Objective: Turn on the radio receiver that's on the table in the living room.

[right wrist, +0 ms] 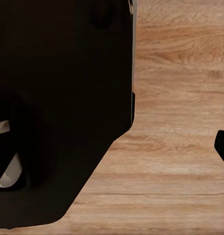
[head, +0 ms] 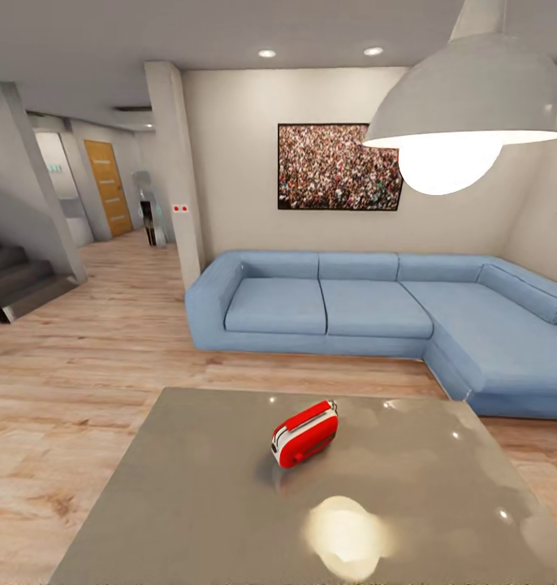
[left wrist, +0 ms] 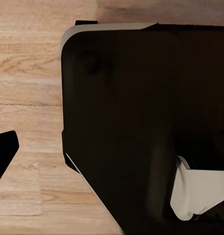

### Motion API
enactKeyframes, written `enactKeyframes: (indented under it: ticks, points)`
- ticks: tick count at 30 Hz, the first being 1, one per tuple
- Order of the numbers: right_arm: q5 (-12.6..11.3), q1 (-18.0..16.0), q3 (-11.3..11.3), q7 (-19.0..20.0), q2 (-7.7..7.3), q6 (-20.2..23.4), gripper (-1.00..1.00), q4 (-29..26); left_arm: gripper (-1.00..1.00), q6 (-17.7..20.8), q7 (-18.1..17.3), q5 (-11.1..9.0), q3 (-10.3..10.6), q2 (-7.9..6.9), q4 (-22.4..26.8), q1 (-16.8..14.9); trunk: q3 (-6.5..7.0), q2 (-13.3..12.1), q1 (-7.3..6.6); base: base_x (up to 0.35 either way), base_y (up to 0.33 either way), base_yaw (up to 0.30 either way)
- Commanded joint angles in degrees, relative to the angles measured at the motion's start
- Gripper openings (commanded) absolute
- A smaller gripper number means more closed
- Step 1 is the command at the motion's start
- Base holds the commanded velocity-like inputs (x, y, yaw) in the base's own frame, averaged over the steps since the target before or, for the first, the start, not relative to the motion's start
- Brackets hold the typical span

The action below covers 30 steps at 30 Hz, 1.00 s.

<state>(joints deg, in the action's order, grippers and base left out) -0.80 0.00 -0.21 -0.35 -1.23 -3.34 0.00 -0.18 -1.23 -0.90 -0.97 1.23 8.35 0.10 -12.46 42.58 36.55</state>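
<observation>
The red radio receiver (head: 304, 434) with white trim and a thin top handle lies tilted on the glossy grey table (head: 189, 496), near its middle, in the head view. Its broad red side is turned toward me to the lower right. In the left wrist view one dark fingertip (left wrist: 4, 152) pokes in at the edge, over wood floor. In the right wrist view another dark fingertip (right wrist: 223, 146) likewise shows at the edge. I cannot tell how either gripper's jaws stand. Both wrist cameras look down past my own dark body (left wrist: 141, 122).
A long blue L-shaped sofa (head: 368, 313) stands behind the table, under a crowd-photo picture (head: 339, 166). A white dome pendant lamp (head: 465, 106) hangs at the upper right. Stairs (head: 19, 280) and a hallway with a wooden door (head: 110, 187) lie to the left.
</observation>
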Motion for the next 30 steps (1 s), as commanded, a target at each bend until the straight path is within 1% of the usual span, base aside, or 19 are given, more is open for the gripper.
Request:
enactKeyframes:
  ticks: [1, 6, 30]
  points:
    - [0.00, 0.00, 0.00, 0.00, 0.00, 0.00, 1.00, 0.00, 1.00, 0.00, 0.00, 0.01, 0.00, 0.00, 0.00, -0.01, 0.09, -0.41, -0.23, 0.000, 0.000, 0.000]
    - [0.01, 0.00, -0.02, 0.00, 0.00, 0.00, 1.00, 0.00, 1.00, 0.00, 0.00, -0.02, 0.00, 0.00, 0.00, -0.01, 0.53, -2.42, -1.33, 0.000, 0.000, 0.000]
    - [0.01, 0.00, -0.04, 0.00, -0.14, 0.00, 1.00, 0.00, 1.00, -0.03, 0.00, 0.02, -0.01, -0.04, 0.08, -0.01, -1.58, -2.42, -1.33, 0.000, 0.000, 0.000]
